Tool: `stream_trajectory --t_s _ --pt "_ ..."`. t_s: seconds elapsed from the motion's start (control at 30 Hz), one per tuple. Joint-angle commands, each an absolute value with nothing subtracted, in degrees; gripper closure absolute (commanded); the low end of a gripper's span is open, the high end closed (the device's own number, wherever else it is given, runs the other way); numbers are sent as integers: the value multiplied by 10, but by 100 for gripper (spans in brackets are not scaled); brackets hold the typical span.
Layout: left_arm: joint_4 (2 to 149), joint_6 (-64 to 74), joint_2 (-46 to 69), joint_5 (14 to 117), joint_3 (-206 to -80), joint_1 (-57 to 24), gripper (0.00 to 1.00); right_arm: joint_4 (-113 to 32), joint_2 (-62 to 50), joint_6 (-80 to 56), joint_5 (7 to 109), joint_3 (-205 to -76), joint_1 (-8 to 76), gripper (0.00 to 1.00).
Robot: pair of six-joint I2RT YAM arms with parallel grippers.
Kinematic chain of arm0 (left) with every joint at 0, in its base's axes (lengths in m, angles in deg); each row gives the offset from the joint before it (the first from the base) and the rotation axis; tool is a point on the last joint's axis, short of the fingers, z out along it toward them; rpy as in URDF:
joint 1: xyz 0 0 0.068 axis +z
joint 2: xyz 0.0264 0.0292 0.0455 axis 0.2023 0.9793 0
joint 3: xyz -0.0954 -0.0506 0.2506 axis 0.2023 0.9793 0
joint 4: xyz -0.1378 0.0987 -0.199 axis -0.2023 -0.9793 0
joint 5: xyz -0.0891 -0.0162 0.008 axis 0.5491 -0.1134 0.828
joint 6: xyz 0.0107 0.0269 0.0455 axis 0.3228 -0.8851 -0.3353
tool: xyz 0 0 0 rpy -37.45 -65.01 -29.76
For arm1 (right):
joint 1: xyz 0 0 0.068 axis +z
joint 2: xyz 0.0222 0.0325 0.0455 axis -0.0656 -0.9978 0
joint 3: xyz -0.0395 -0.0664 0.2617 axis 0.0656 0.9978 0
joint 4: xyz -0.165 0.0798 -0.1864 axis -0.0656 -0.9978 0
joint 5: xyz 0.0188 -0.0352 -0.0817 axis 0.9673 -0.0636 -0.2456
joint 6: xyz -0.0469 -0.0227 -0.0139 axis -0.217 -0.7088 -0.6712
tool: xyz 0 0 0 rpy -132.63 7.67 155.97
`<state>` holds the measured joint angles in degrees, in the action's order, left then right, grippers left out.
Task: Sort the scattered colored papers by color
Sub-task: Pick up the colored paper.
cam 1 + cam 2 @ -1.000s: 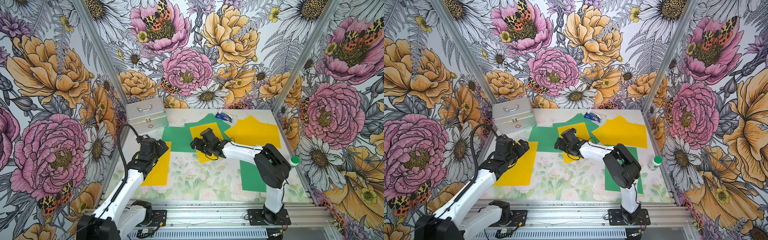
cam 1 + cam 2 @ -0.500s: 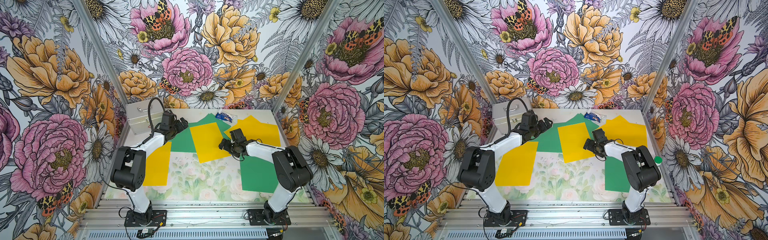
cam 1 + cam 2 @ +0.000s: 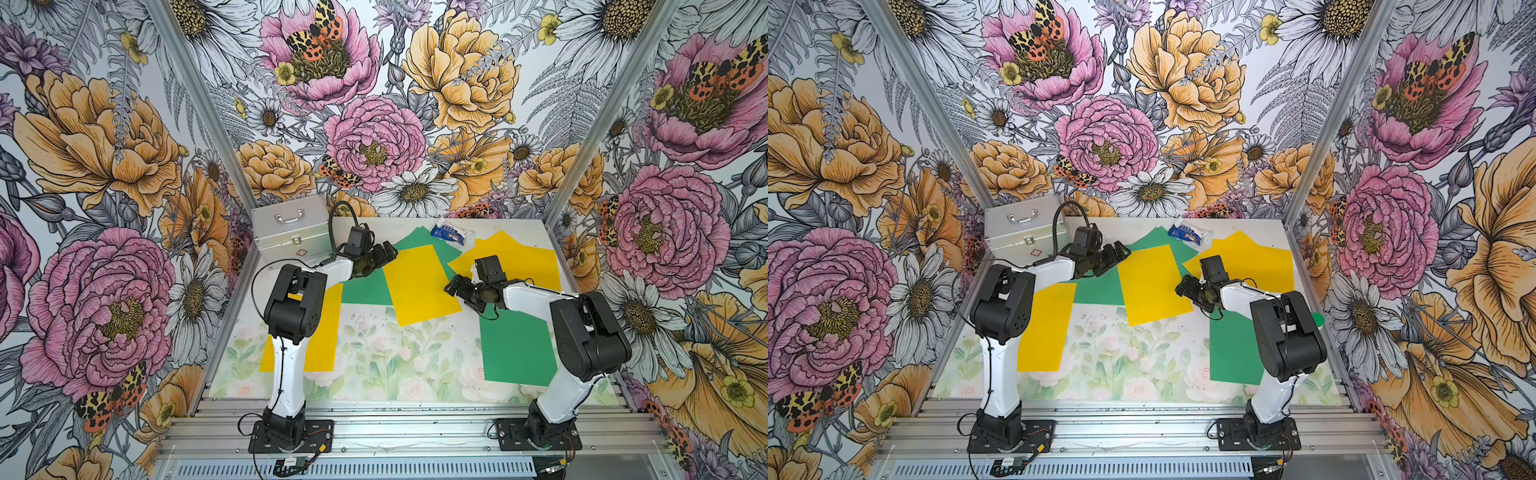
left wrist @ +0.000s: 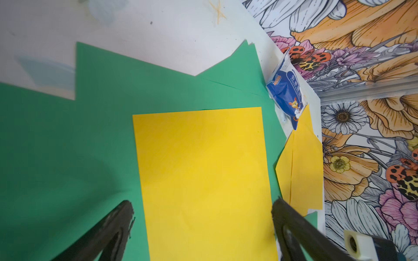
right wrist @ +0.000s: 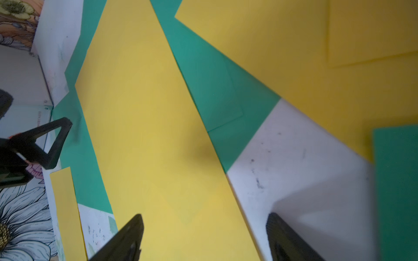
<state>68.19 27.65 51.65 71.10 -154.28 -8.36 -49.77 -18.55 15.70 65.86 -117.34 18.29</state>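
A yellow paper (image 3: pixel 419 286) (image 3: pixel 1152 286) lies mid-table over green papers (image 3: pixel 365 289). My left gripper (image 3: pixel 384 257) (image 4: pixel 202 203) hovers open at its far left corner, one finger over green, the other past the yellow sheet's (image 4: pixel 203 180) far edge. At the sheet's right edge my right gripper (image 3: pixel 457 289) (image 5: pixel 204 217) stands open, straddling the yellow sheet (image 5: pixel 153 135) and bare table. More yellow papers (image 3: pixel 523 259) are stacked at the back right. One green paper (image 3: pixel 515 349) lies front right, partly under the right arm, and one yellow paper (image 3: pixel 324 336) front left.
A silver metal case (image 3: pixel 291 228) stands in the back left corner, close behind the left wrist. A blue-and-white packet (image 3: pixel 449 233) lies against the back wall. A green cap (image 3: pixel 1318 319) shows at the right edge behind the right arm. Flowered walls enclose three sides.
The left arm swung from the front-left yellow sheet to the back beside the case. The right gripper moved from the central yellow sheet's left side to its right edge.
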Motion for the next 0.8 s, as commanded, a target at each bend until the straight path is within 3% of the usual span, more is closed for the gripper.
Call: stream_trajectory --t_s 0.0,0.33,0.53,0.6,0.63,0.77 --pt "695 282 537 728 -1550 -91 2 -504 -229 167 706 -1147 183 18" --pt "701 300 568 745 -1547 -101 2 -458 -256 171 767 -1145 183 24" --pt "705 307 576 748 -1543 -110 2 -408 -257 194 807 -1151 182 33" --pt "707 308 578 751 -1543 -111 2 -404 -253 199 810 -1155 183 40" --pt "707 308 578 751 -1541 -110 2 -404 -250 198 809 -1156 182 51" --pt "708 307 573 751 -1537 -111 2 -428 -235 189 795 -1165 180 76"
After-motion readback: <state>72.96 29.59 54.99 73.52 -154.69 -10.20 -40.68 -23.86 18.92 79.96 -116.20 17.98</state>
